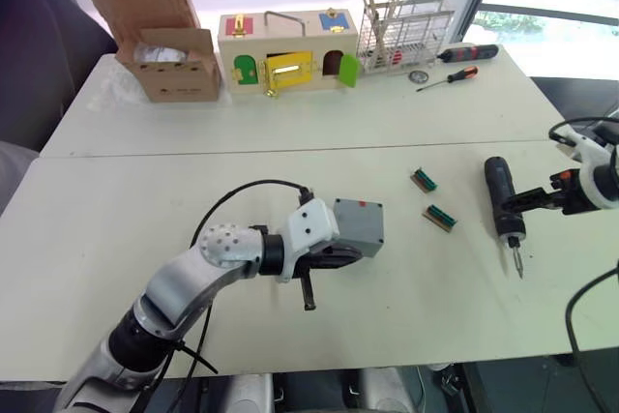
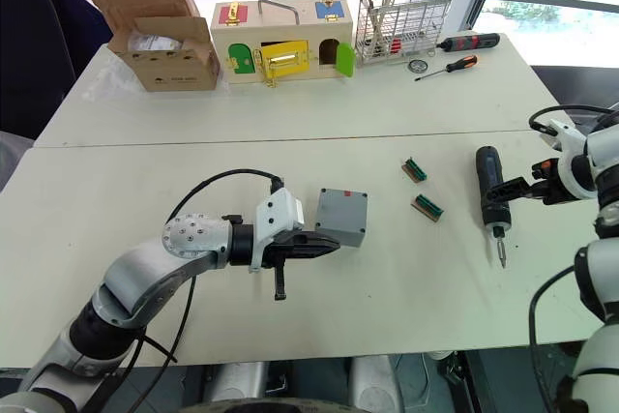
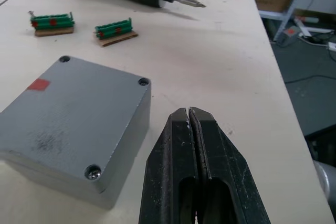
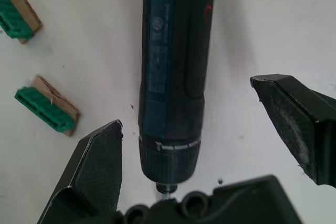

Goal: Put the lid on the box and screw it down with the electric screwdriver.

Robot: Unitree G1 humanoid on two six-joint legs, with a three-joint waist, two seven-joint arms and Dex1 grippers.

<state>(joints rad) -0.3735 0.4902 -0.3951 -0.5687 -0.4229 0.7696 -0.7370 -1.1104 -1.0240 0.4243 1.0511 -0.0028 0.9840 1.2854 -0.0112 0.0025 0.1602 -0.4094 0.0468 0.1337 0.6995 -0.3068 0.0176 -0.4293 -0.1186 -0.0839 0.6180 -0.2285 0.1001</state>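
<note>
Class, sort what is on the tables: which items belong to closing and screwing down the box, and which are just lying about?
Belongs to the job:
- lid, already on the box
- electric screwdriver

Lying about:
- two green connector strips
- cardboard box
- wooden box
- wire rack
- two hand screwdrivers

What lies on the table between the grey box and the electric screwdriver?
Two small green connector strips on brown backing lie between the box and electric screwdriver, seen in both eye views.

The lid (image 3: 68, 124) covers the box (image 3: 123, 150), so its inside is hidden. In the right wrist view the electric screwdriver (image 4: 176, 72) is cut off at the picture's edge, its bit behind the gripper's base.
</note>
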